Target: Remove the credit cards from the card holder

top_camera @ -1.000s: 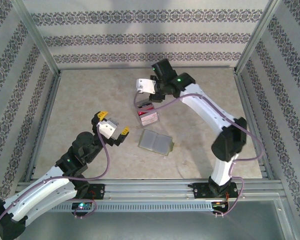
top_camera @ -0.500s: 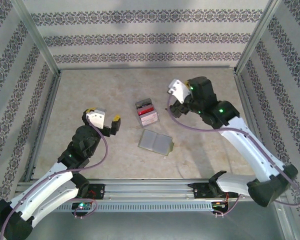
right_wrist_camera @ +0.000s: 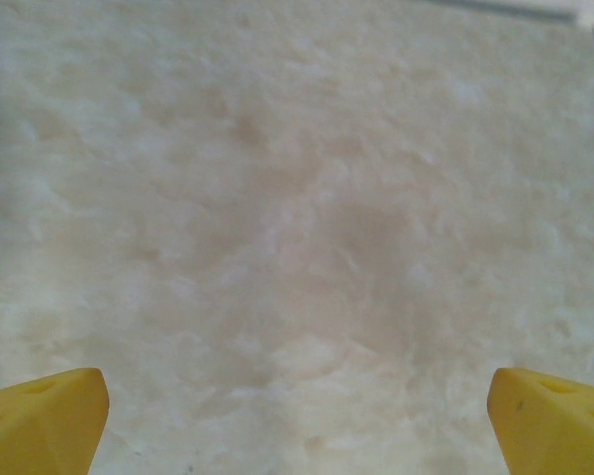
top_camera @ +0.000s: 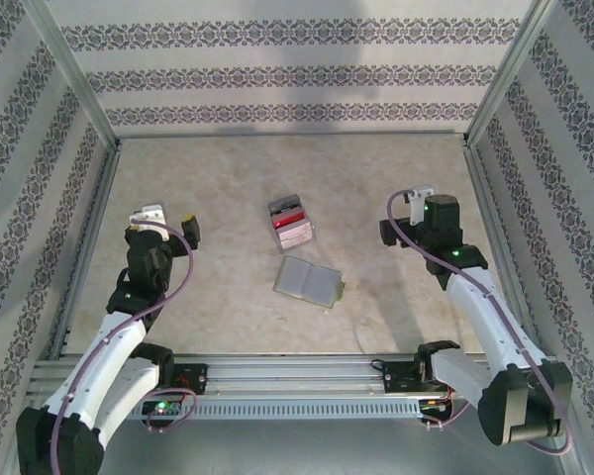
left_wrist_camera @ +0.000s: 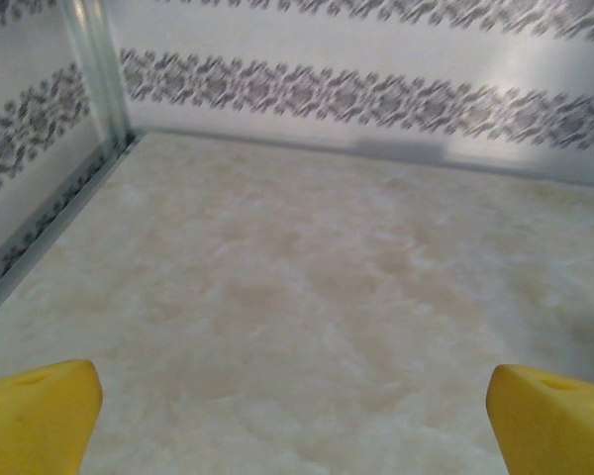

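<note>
Jaws both wide, empty | top: card holder unfolded | wrists: table

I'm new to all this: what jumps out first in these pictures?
The left end effector and right end effector hang open and empty at either side of the marbled table. Midway between them lie an opened card holder and, just beyond it, a small grey, red and white stack.

The flat, olive-edged card holder lies open on the pale marbled bench, grey sleeves up, just beside a grey, red and white card stack. Flanking them, the left claw and right claw are spread and empty.
</note>
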Motion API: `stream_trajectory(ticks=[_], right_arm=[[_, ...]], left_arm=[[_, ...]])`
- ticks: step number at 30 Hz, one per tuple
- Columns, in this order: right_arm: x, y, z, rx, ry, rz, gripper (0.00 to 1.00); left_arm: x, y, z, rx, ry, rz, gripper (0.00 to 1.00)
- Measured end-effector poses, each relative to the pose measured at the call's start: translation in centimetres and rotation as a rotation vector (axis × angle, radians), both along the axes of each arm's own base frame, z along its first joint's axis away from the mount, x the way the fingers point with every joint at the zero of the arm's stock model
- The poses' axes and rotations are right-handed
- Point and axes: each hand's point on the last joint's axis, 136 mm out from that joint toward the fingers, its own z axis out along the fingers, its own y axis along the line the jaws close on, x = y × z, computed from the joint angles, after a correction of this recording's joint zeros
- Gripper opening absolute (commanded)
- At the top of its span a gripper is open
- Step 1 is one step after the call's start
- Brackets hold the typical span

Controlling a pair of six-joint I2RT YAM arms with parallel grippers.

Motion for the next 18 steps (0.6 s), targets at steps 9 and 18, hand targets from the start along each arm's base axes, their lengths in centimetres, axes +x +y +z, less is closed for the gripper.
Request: stream_trajectory(ticks=[9, 18], right_arm=[[0.9, -1.3, -4.7, 0.008, -0.008, -0.076, 0.98], [2.1, -1.3, -8.7, 0.007, -0.019, -0.08, 0.98]], left_arm=[[0.2, 1.4, -4.1, 0.003, 0.12, 0.032, 1.0], [0.8, 1.7, -6.7, -0.005, 0.191, 0.032, 1.0]])
